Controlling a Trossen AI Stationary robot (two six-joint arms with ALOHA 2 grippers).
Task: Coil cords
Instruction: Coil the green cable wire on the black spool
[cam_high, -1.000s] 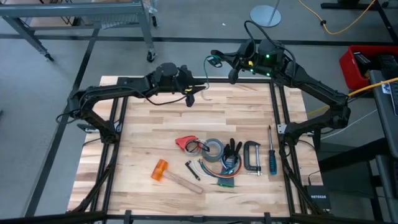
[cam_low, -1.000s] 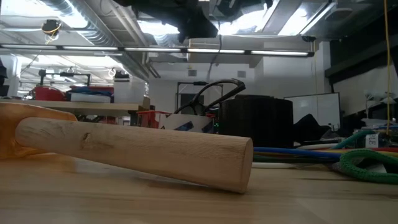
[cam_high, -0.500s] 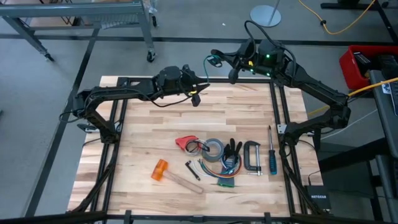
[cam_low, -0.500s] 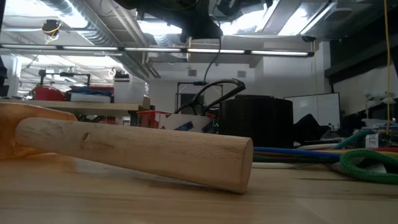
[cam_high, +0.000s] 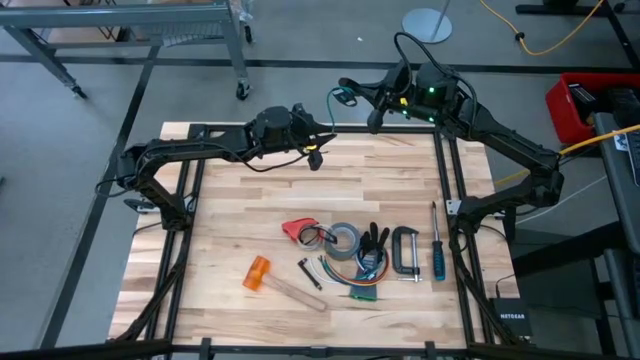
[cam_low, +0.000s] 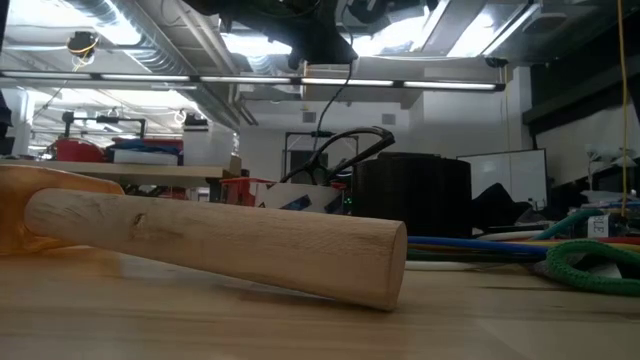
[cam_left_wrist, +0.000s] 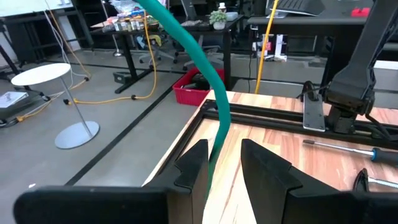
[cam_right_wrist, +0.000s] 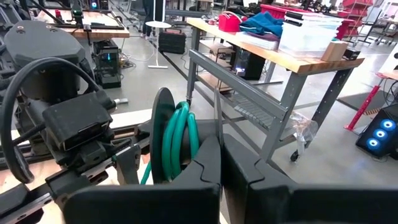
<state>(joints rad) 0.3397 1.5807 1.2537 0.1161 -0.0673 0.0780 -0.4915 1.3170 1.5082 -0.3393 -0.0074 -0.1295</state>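
The cord (cam_left_wrist: 215, 93) is thin and teal-green. In the right wrist view, several loops of it (cam_right_wrist: 179, 140) hang beside my right gripper (cam_right_wrist: 222, 140), which is shut. That gripper (cam_high: 345, 93) is raised just past the table's far edge. From there a strand runs down to my left gripper (cam_high: 316, 155), which is raised over the far part of the table. The strand passes through the gap of the left gripper (cam_left_wrist: 217, 152), whose fingers stand apart on either side of it. The low view shows a dark strand (cam_low: 336, 92) hanging below the arms. My left gripper has the strand (cam_left_wrist: 210, 163) running between its fingers, close along the inner side of one finger (cam_left_wrist: 194, 163). I cannot tell whether it touches. My right gripper is shut on the cord where the loops (cam_right_wrist: 186, 134) gather; its own fingers (cam_right_wrist: 208, 171) hide the pinched spot. The loops hang clear of the table, and the fingers point about level toward the table's left.
Tools lie in a row on the near half of the table: a hammer (cam_high: 272, 280), a red-handled tool (cam_high: 298, 230), a tape roll (cam_high: 346, 240), a bundle of coloured wires (cam_high: 364, 282), a clamp (cam_high: 405, 250) and a screwdriver (cam_high: 437, 252). The hammer handle (cam_low: 220, 245) fills the low view.
My left gripper has swung a little toward the table's right, toward my right gripper, and has then kept still. The strand hanging below my left gripper has shifted to slant more in the low view.
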